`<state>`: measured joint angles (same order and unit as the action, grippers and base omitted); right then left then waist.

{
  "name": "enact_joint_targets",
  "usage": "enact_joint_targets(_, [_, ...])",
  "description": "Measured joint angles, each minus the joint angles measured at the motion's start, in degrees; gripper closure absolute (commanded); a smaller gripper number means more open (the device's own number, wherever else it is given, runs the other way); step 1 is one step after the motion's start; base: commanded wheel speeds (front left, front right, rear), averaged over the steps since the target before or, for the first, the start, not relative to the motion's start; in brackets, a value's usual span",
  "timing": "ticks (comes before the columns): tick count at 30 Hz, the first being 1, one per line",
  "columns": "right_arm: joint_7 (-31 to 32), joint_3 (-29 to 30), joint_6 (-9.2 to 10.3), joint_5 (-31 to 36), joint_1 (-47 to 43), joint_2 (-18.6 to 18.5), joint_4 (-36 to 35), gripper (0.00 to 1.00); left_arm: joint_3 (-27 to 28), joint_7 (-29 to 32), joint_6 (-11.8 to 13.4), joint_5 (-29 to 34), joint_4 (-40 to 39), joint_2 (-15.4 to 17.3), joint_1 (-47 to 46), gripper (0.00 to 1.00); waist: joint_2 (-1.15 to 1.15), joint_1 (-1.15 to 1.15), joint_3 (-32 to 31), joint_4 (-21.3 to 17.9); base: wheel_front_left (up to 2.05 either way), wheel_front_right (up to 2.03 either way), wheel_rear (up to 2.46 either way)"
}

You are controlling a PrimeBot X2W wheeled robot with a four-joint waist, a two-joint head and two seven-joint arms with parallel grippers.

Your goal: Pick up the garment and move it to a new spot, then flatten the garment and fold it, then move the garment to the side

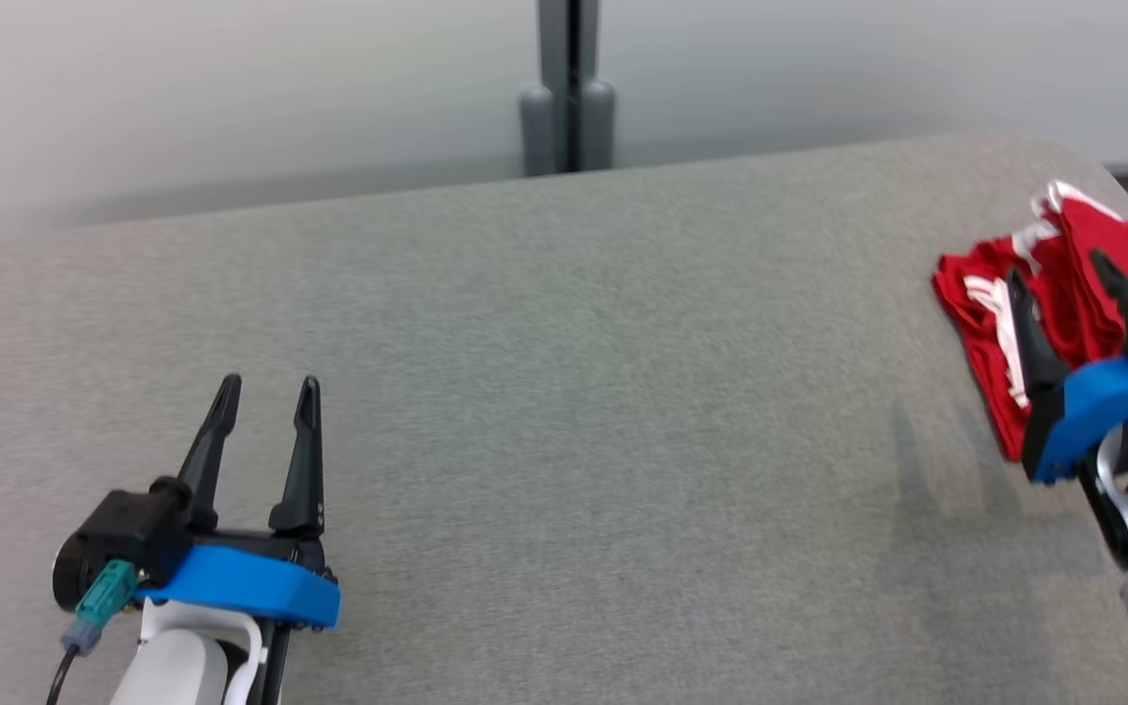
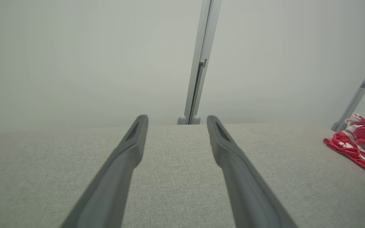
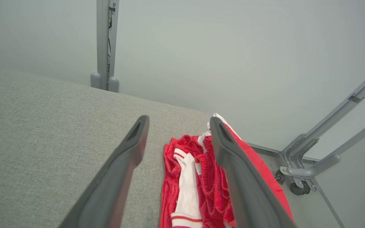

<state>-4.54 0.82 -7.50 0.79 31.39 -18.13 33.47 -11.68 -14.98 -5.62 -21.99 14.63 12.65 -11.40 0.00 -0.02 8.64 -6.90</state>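
Note:
The garment (image 1: 1063, 294) is a red knit piece with white trim, bunched in a heap at the far right edge of the grey table (image 1: 564, 392). It shows too in the right wrist view (image 3: 198, 177) and small at the right of the left wrist view (image 2: 361, 142). My right gripper (image 1: 1058, 269) hovers over the heap, open, fingers spread with nothing between them; its right finger (image 3: 246, 177) covers part of the cloth. My left gripper (image 1: 265, 387) is open at the lower left, far from the garment, above bare table.
A grey post (image 1: 569, 88) stands behind the table's far edge against a pale wall. Beyond the table's right end are slanted metal frame legs with a caster (image 3: 296, 186) on the floor. The garment lies close to the table's right edge.

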Motion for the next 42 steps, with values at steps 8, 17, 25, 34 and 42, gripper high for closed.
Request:
enact_joint_targets(8, [1.0,3.6,0.00,-3.7,-14.7,2.6,-15.2,0.00,1.5,0.0,-0.4,-0.1,0.7,-0.8,3.5,0.00,0.00,0.00,-4.5,5.4,0.00,0.00,0.00])
enact_joint_targets(17, [0.1,7.4,0.01,-3.4,-28.5,11.8,-27.8,0.00,2.6,0.0,-1.0,0.4,2.2,-1.6,6.5,0.00,0.00,0.01,-7.7,8.3,0.00,0.00,0.00])
enact_joint_targets(25, [0.4,8.6,0.00,-3.8,-32.8,14.5,-30.8,0.00,3.9,0.0,-1.2,0.5,3.5,-2.4,7.8,0.00,0.00,0.01,-8.9,8.3,0.00,0.00,0.00])
enact_joint_targets(34, [-0.4,8.1,0.01,-4.6,-34.2,15.1,-29.7,0.00,5.6,0.0,-1.5,1.1,5.4,-2.8,8.6,0.00,0.00,0.02,-9.5,7.3,0.00,0.00,0.00])
enact_joint_targets(42, [-0.7,7.0,0.01,-5.9,-34.0,15.2,-27.3,0.00,6.0,0.0,-1.5,1.4,7.1,-3.3,8.6,0.00,0.00,0.02,-9.5,6.7,0.00,0.00,0.00])
